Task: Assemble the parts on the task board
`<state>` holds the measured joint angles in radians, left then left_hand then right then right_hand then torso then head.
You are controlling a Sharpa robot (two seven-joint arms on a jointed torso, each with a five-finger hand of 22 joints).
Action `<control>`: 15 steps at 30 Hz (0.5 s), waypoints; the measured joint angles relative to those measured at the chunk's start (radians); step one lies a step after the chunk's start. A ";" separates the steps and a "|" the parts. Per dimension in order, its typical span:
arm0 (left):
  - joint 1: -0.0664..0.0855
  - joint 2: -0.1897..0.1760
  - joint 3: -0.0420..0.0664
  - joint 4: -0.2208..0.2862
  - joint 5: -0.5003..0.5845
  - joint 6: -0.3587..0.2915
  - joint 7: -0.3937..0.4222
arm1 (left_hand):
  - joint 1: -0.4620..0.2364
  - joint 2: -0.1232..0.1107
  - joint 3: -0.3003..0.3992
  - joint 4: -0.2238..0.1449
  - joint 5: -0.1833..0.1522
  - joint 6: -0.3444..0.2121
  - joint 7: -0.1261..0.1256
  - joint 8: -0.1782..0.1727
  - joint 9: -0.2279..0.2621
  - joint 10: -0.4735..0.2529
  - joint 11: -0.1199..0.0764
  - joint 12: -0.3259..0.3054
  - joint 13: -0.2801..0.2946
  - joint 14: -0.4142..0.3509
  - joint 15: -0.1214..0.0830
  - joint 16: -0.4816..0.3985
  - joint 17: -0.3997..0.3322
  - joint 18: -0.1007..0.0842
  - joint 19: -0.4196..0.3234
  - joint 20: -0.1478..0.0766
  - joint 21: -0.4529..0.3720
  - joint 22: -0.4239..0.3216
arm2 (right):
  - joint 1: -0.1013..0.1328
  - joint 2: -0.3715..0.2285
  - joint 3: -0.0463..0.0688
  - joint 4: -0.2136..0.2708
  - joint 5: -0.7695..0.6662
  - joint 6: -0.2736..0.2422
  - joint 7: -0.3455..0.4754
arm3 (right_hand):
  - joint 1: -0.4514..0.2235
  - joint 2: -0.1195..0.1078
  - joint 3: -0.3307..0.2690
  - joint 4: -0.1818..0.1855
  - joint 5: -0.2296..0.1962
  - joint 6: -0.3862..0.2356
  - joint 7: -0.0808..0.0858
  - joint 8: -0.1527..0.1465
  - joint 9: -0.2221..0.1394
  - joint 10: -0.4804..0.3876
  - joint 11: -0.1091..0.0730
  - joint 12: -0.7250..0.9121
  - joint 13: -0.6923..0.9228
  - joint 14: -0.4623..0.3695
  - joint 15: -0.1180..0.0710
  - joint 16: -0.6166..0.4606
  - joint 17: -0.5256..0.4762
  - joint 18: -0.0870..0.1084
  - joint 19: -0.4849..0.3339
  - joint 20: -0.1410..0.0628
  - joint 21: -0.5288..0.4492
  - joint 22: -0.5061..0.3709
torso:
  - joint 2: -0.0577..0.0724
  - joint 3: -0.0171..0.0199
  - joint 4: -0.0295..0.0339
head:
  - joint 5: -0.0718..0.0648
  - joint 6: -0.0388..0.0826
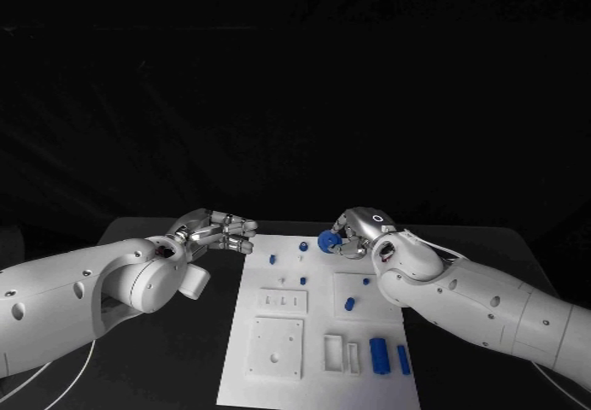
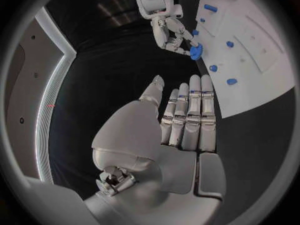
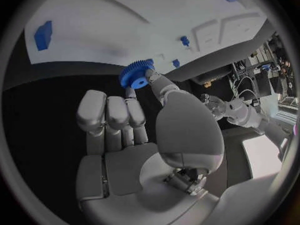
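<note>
We find the right robot hand (image 3: 134, 130) pinching a blue gear (image 3: 136, 74) (rigid, light, toothed rim grips well) at the task board's (image 1: 314, 342) twelve o'clock edge; left robot hand (image 1: 219, 232) curled, holding nothing.

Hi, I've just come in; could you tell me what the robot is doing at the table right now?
It is assembling small blue parts on the white task board. The right hand pinches a blue gear at the board's far edge, above the board. The left hand holds nothing and hovers beside the board's far left corner. Other blue pieces, such as a blue block near the front right, are on the board.
</note>
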<state>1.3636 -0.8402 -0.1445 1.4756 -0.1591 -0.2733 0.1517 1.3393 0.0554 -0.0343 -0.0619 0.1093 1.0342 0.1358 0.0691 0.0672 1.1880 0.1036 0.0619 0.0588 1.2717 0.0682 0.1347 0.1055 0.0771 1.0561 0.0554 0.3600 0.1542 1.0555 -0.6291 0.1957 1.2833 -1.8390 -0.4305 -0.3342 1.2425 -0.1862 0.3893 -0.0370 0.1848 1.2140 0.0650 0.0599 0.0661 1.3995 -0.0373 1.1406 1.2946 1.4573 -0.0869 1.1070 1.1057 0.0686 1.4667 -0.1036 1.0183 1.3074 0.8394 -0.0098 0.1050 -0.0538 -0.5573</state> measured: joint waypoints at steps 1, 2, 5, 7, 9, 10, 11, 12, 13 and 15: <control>0.000 0.000 0.000 0.000 0.000 0.000 0.000 | 0.000 0.000 0.000 0.000 0.000 0.000 0.000 0.000 0.000 0.000 0.000 0.000 0.000 0.000 0.000 0.000 0.000 0.000 0.000 0.000 0.000 0.000 | 0.000 0.000 0.000 0.009 -0.001 -0.003 0.000 | 0.000 0.000 0.000 0.000 0.000 0.000 0.000 0.000 0.000 0.000 0.000 0.000 0.000 0.000 0.000 0.000 0.000 0.000 0.000 0.000 0.000 0.000 | 0.000 0.0000 -0.0001 | 0.000 0.000; 0.000 0.000 0.000 0.000 0.000 0.000 0.000 | 0.000 0.000 0.000 0.000 0.000 0.000 0.000 0.000 0.000 0.000 0.000 0.000 0.000 0.000 0.000 0.000 0.000 0.000 0.000 0.000 0.000 0.000 | 0.000 0.002 0.000 0.018 -0.003 -0.006 0.000 | 0.000 0.000 0.000 0.000 0.000 0.000 0.000 -0.001 0.000 0.000 0.000 0.000 0.000 0.000 0.000 0.000 -0.001 0.000 0.000 0.000 0.000 0.000 | 0.000 0.0000 -0.0001 | 0.001 0.001; 0.000 0.000 0.000 0.000 0.000 0.000 0.000 | 0.000 0.000 0.002 -0.002 0.000 0.000 0.000 0.000 0.000 0.000 0.000 0.000 0.000 0.000 0.000 0.000 0.000 0.000 0.000 0.000 0.000 0.000 | 0.001 0.009 -0.007 0.034 -0.006 -0.011 0.000 | 0.000 0.000 0.003 0.003 -0.003 0.000 0.000 -0.003 0.000 0.000 0.000 -0.004 0.000 0.000 0.000 0.000 -0.002 0.000 0.000 0.000 0.000 0.000 | 0.001 -0.0007 -0.0001 | 0.003 0.002; 0.000 0.001 0.000 -0.001 0.000 0.000 0.000 | 0.000 0.000 0.002 -0.002 0.000 0.000 0.000 0.000 0.000 0.000 0.000 0.000 0.000 0.000 0.000 0.000 0.000 0.000 0.000 0.000 0.000 0.000 | 0.001 0.017 -0.015 0.039 -0.009 -0.011 0.000 | 0.000 0.000 0.003 0.003 -0.003 0.000 0.000 -0.003 0.000 0.002 0.002 -0.004 0.000 0.000 0.000 0.000 -0.002 0.000 0.000 0.000 0.000 0.000 | 0.001 -0.0006 0.0000 | 0.003 0.002; 0.000 0.002 0.000 -0.001 0.000 0.000 0.000 | 0.000 0.000 0.002 -0.002 0.000 0.000 0.000 0.000 0.000 0.000 0.000 0.000 0.000 0.000 0.000 0.000 0.000 0.000 0.000 0.000 0.000 0.000 | 0.000 0.028 -0.023 0.038 -0.011 -0.012 0.000 | 0.000 0.000 0.003 0.003 -0.004 0.001 0.000 -0.004 0.000 0.002 0.002 -0.004 0.000 0.000 0.000 0.000 -0.002 0.000 0.000 0.000 0.000 0.000 | 0.002 -0.0007 0.0010 | 0.003 0.003; 0.000 0.002 0.000 -0.001 0.000 0.000 0.000 | 0.000 0.000 0.002 -0.002 0.000 0.000 0.000 0.000 0.000 0.000 0.000 0.000 0.000 0.000 0.000 0.000 0.000 0.000 0.000 0.000 0.000 0.000 | 0.000 0.033 -0.025 0.037 -0.011 -0.012 0.000 | 0.000 0.000 0.003 0.003 -0.004 0.001 0.000 -0.004 0.000 0.002 0.002 -0.004 0.000 0.000 0.000 0.000 -0.002 0.000 0.000 0.000 0.000 0.000 | 0.002 -0.0010 0.0012 | 0.002 0.004; 0.000 0.003 0.000 -0.001 0.000 0.000 0.000 | 0.000 0.000 0.002 -0.002 0.000 0.000 0.000 0.000 0.000 0.000 0.000 0.000 0.000 0.000 0.000 0.000 0.000 0.000 0.000 0.000 0.000 0.000 | 0.000 0.038 -0.028 0.034 -0.012 -0.012 0.000 | 0.000 0.000 0.003 0.003 -0.004 0.001 0.000 -0.004 0.000 0.002 0.002 -0.004 0.000 0.000 0.000 0.000 -0.002 0.000 0.000 0.000 0.000 0.000 | 0.002 -0.0012 0.0016 | 0.001 0.004; 0.000 0.003 0.000 -0.002 0.000 0.000 0.000 | 0.000 0.000 0.002 -0.002 0.000 0.000 0.000 0.000 0.000 0.000 0.000 0.000 0.000 0.000 0.000 0.000 0.000 0.000 0.000 0.000 0.000 0.000 | 0.000 0.045 -0.032 0.031 -0.013 -0.012 0.000 | 0.000 0.000 0.000 0.005 -0.004 0.001 0.000 -0.004 0.000 0.002 0.002 -0.004 0.000 0.000 0.000 0.000 -0.004 0.000 0.000 0.000 0.000 0.000 | 0.002 -0.0012 0.0022 | 0.000 0.004; 0.000 0.004 0.000 -0.002 0.000 0.000 0.000 | 0.000 0.000 0.002 -0.002 0.000 0.000 0.000 0.000 0.000 0.000 0.000 0.000 0.000 0.000 0.000 0.000 0.000 0.000 0.000 0.000 0.000 0.000 | 0.000 0.050 -0.034 0.027 -0.014 -0.012 0.001 | 0.000 0.000 0.000 0.005 -0.004 0.001 0.000 -0.003 0.000 0.002 0.002 -0.004 0.000 0.000 0.000 0.000 -0.004 0.000 0.000 0.000 0.000 0.000 | 0.002 -0.0012 0.0027 | 0.000 0.004; 0.000 0.005 0.000 -0.002 0.000 0.000 -0.001 | 0.000 0.000 0.002 -0.002 0.000 0.000 0.000 0.000 0.000 0.000 0.000 0.000 0.000 0.000 0.000 0.000 0.000 0.000 0.000 0.000 0.000 0.000 | 0.000 0.058 -0.039 0.020 -0.015 -0.012 0.001 | 0.000 -0.001 0.000 0.005 -0.004 0.001 0.000 -0.002 0.000 0.002 0.002 -0.004 0.000 0.000 0.000 0.000 -0.004 0.000 0.000 0.000 0.000 0.000 | 0.003 -0.0010 0.0034 | -0.002 0.005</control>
<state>1.3636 -0.8353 -0.1445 1.4738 -0.1593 -0.2733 0.1512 1.3393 0.0554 -0.0321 -0.0641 0.1093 1.0342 0.1357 0.0691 0.0672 1.1880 0.1036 0.0619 0.0588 1.2717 0.0682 0.1347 0.1056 0.0771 1.0561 0.0554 0.3599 0.1544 1.0553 -0.5708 0.1569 1.3036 -1.8541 -0.4421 -0.3332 1.2423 -0.1867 0.3893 -0.0317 0.1810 1.2152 0.0654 0.0577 0.0662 1.4011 -0.0356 1.1367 1.2945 1.4573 -0.0868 1.1068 1.1016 0.0686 1.4667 -0.1036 1.0182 1.3073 0.8420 -0.0107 0.1083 -0.0554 -0.5528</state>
